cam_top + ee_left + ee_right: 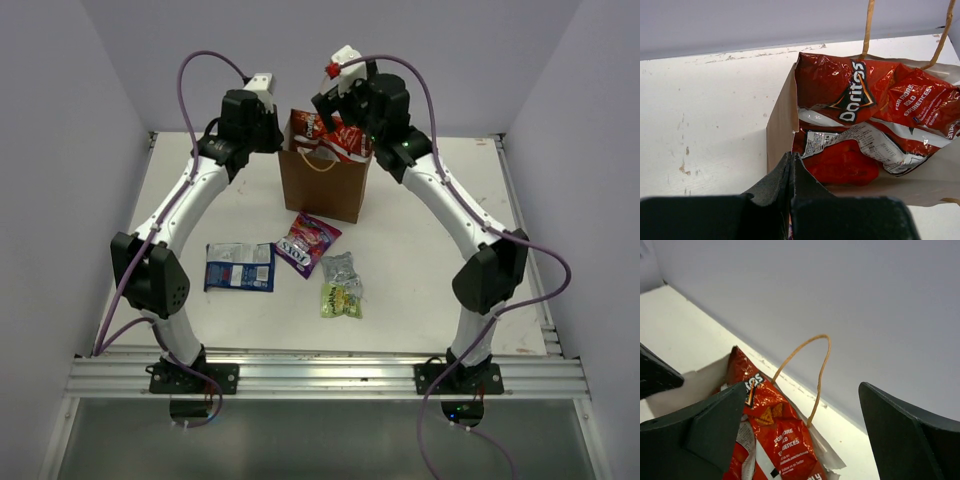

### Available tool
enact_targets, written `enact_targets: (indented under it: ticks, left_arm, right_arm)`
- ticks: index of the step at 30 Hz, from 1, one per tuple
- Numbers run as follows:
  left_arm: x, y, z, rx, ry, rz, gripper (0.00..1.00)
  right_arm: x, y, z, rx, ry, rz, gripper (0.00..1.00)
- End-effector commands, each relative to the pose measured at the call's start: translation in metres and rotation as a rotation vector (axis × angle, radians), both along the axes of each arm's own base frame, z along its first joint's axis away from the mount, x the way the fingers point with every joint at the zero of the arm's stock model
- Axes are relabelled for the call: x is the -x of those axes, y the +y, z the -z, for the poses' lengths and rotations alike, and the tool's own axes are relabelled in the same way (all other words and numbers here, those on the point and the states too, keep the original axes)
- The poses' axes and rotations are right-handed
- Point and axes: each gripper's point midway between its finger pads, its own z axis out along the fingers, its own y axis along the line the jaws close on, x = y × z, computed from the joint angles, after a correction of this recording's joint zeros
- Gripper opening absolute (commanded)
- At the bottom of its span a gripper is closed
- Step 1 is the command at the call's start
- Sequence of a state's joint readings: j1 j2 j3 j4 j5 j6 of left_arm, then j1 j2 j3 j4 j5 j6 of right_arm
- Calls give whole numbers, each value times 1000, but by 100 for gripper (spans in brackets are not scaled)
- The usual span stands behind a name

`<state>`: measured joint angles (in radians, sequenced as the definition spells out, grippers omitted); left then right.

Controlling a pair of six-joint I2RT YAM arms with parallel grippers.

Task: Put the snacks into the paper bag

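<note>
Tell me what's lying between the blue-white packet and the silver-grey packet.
The purple packet lies between the blue-white packet and the silver-grey packet, seen in the top external view.

Matt kraft paper bag w/ cord handles; glossy crinkly red packets; scuffed matt white table

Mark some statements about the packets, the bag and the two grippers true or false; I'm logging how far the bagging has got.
1. The red packets stick out of the paper bag. True.
2. The purple packet is inside the bag. False: it lies on the table, in front of the bag.
3. The left gripper is shut on the bag's wall. True.
4. The right gripper grips a red packet. False: it is open above the bag, holding nothing.
5. The blue-white packet lies on the table, left of the purple packet. True.
</note>
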<state>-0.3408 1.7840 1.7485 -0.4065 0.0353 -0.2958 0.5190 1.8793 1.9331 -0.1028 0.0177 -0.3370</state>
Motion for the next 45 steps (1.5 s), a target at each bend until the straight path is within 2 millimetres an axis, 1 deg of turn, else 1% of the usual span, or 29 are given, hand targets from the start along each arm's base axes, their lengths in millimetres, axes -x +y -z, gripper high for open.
enact_targets:
  ticks: [1, 2, 3, 4, 5, 6, 8, 9, 11, 12, 14, 15, 17, 18, 21, 22, 24, 25, 26, 28, 29, 31, 32, 34, 35, 40, 42, 43, 45]
  left_arm:
    - [-8, -1, -32, 37, -86, -1, 0]
    - [-8, 0, -33, 37, -88, -2, 0]
    - [-8, 0, -31, 37, -85, -3, 0]
    - [-8, 0, -32, 39, -87, -3, 0]
    - [-8, -1, -31, 41, -88, -4, 0]
    - [-8, -1, -29, 42, -84, -2, 0]
    - [-9, -2, -29, 47, -84, -3, 0]
    - [-9, -2, -27, 45, -80, -3, 0]
    - [-10, -1, -25, 44, -78, -6, 0]
    - [-10, 0, -23, 39, -76, -11, 0]
    - [-10, 3, -22, 27, -78, -23, 0]
    - [-10, 4, -24, 21, -87, -24, 0]
    - [-9, 5, -26, 20, -96, -26, 0]
    - [-8, 5, -23, 18, -91, -26, 0]
    - [-6, 5, -25, 25, -94, -22, 0]
    - [-5, 5, -25, 27, -95, -21, 0]
    - [-3, 5, -26, 29, -96, -18, 0]
    - [-2, 5, -26, 30, -99, -18, 0]
    - [-1, 5, -26, 28, -98, -17, 0]
    - [0, 6, -27, 25, -99, -18, 0]
    - [0, 7, -26, 19, -100, -20, 0]
    - [1, 9, -26, 13, -100, -26, 0]
    - [1, 10, -27, 9, -103, -24, 0]
    - [1, 11, -27, 4, -103, -25, 0]
    - [2, 12, -28, 3, -107, -28, 0]
    - [3, 16, -34, 4, -121, -31, 0]
    - [4, 17, -35, 6, -123, -33, 0]
    - [4, 18, -35, 7, -125, -35, 0]
    - [5, 18, -37, 11, -127, -33, 0]
  right_arm:
    - [45, -16, -101, -155, -152, 16, 99]
    - [60, -24, -116, -181, -158, 24, 99]
    - [69, -22, -112, -185, -132, 14, 99]
    - [78, -22, -99, -169, -73, 7, 99]
    - [97, -27, -106, -210, -52, -5, 99]
    - [107, -16, -72, -186, 29, -44, 99]
    - [130, -9, -45, -215, 87, -70, 99]
    - [152, -1, -4, -188, 150, -91, 99]
    - [170, 8, 26, -222, 215, -103, 99]
    - [180, 15, 60, -192, 288, -112, 98]
    - [192, 23, 93, -219, 400, -103, 97]
    - [204, 34, 116, -199, 435, -122, 96]
    - [212, 43, 135, -207, 462, -123, 96]
    - [216, 50, 157, -180, 496, -128, 96]
    - [208, 62, 177, -170, 522, -116, 95]
    - [202, 69, 193, -155, 539, -110, 95]
    - [194, 77, 202, -145, 540, -112, 95]
    - [189, 83, 218, -122, 559, -107, 95]
    - [185, 92, 218, -122, 560, -116, 95]
    - [180, 100, 234, -104, 585, -118, 95]
    - [176, 106, 255, -78, 617, -111, 94]
    - [176, 113, 275, -65, 656, -116, 93]
    - [176, 115, 293, -45, 684, -110, 92]
    - [175, 115, 311, -32, 708, -96, 91]
    - [176, 113, 327, -11, 727, -83, 91]
    - [173, 98, 351, 41, 723, -19, 87]
    - [174, 91, 357, 64, 722, -2, 76]
    - [174, 88, 360, 79, 720, 11, 64]
    - [177, 84, 362, 101, 725, 19, 45]
